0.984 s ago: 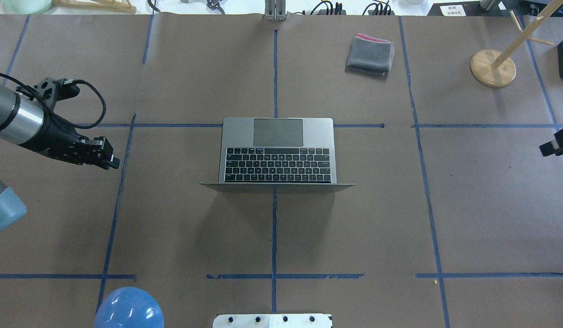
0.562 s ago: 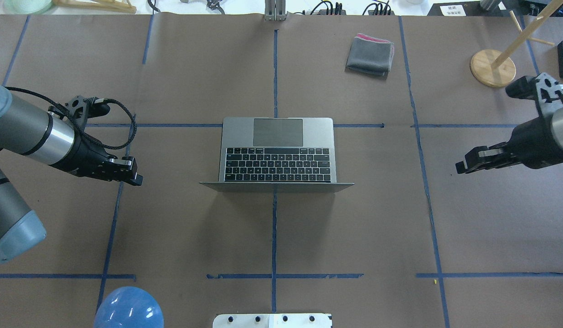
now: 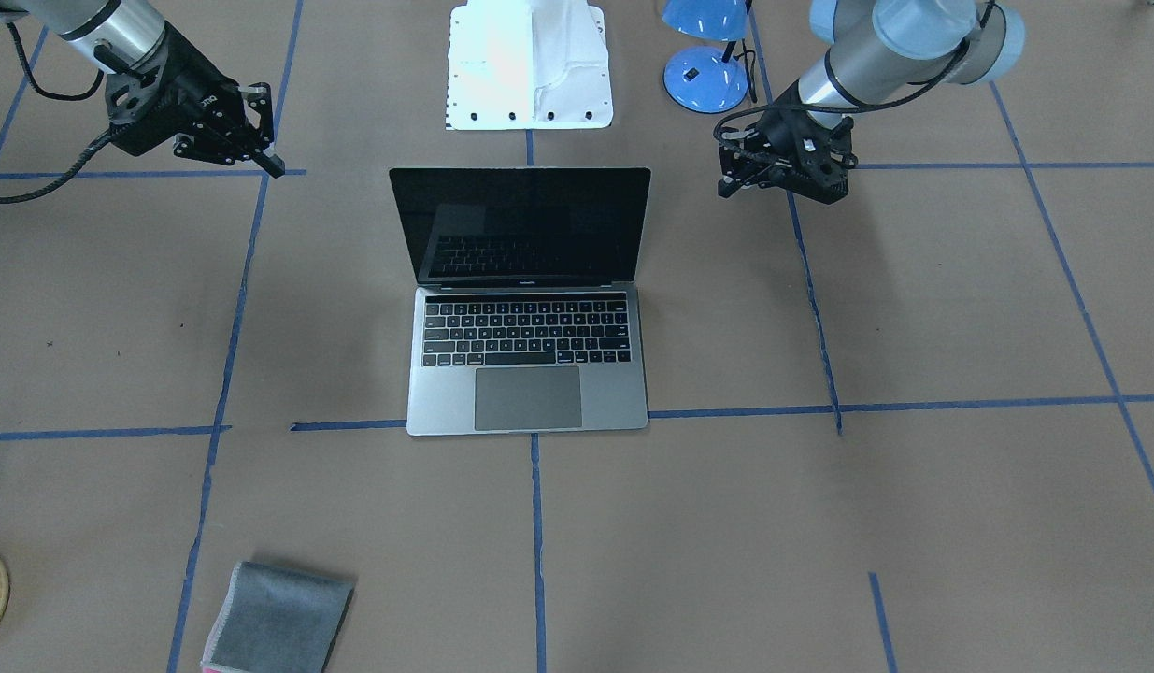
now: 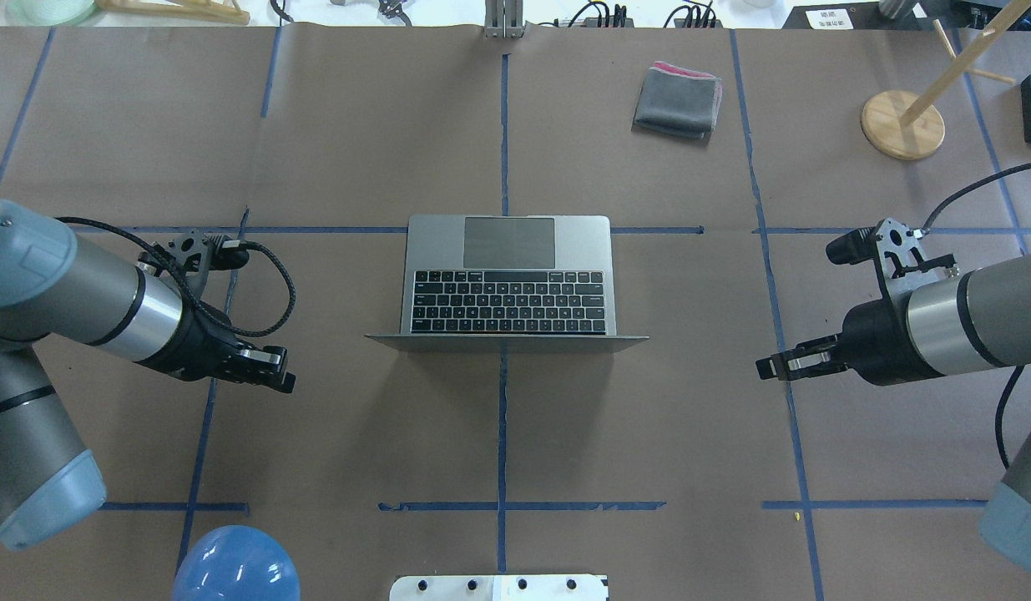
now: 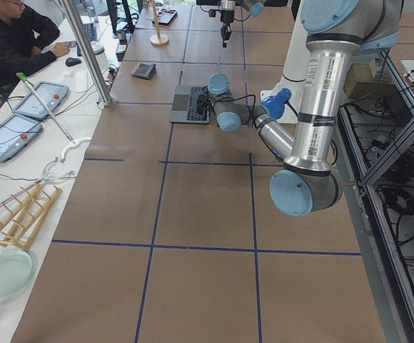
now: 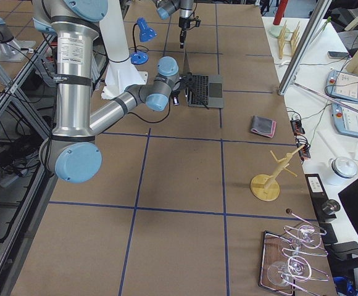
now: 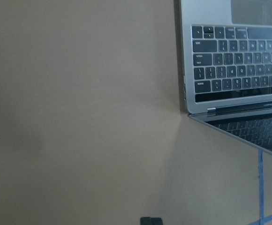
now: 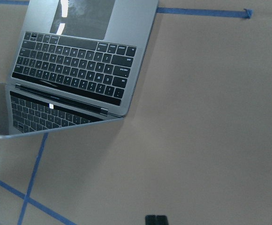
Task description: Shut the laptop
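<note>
Front-facing view: laptop [image 3: 525,327], lid open and upright, screen dark, at the centre of the paper-covered table [image 3: 913,523]; folded grey cloth [image 3: 277,617] well apart from it. Overhead view: left gripper [image 4: 283,382] and right gripper [image 4: 765,368], fingers together and holding nothing, one to each side of the lid, both apart from the laptop. Wrist views: the left shows one hinge corner of the laptop, the right shows both.

Only a small dark tip of the left gripper [image 7: 151,221] shows at the bottom edge, over bare brown table paper [image 7: 79,117]. Ahead of it and off to its right lies the open laptop [image 7: 206,11]: 1 grey corner, black keys [image 7: 234,70], the hinge [image 7: 248,107] and the tilted screen [image 7: 253,131], which mirrors the keys. A strip of blue tape [image 7: 260,187] runs to the gripper's right, well apart from it.
</note>
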Motion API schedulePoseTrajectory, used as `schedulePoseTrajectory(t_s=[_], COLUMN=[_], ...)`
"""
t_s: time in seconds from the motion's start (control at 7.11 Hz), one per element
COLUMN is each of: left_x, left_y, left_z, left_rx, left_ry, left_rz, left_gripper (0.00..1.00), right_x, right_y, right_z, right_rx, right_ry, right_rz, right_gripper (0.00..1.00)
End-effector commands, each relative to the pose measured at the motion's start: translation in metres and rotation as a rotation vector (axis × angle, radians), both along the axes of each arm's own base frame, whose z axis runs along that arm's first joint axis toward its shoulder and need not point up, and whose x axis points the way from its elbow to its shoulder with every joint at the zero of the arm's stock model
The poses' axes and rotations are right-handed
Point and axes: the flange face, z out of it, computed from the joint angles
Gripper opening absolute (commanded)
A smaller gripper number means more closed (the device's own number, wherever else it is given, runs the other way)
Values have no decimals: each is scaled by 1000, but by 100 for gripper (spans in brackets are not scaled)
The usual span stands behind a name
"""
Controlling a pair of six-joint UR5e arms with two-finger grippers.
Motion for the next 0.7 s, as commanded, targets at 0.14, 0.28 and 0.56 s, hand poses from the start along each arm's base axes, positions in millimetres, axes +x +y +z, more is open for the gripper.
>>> schedulePoseTrajectory(t_s=[0.14, 0.28, 0.56], left_x=[64, 68, 81], left_y=[57, 56, 59], left_z=[-30, -50, -67], left_rx=[23, 38, 94], left_ry=[8, 43, 57], left_rz=[-40, -40, -113], left_gripper=[0, 0, 0], right_x=[-61, -78, -120], right_y=[49, 60, 76], right_z=[-9, -18, -42], right_rx=[34, 66, 126], right_ry=[-40, -50, -86], right_rz=[114, 160, 220], right_gripper=[0, 0, 0])
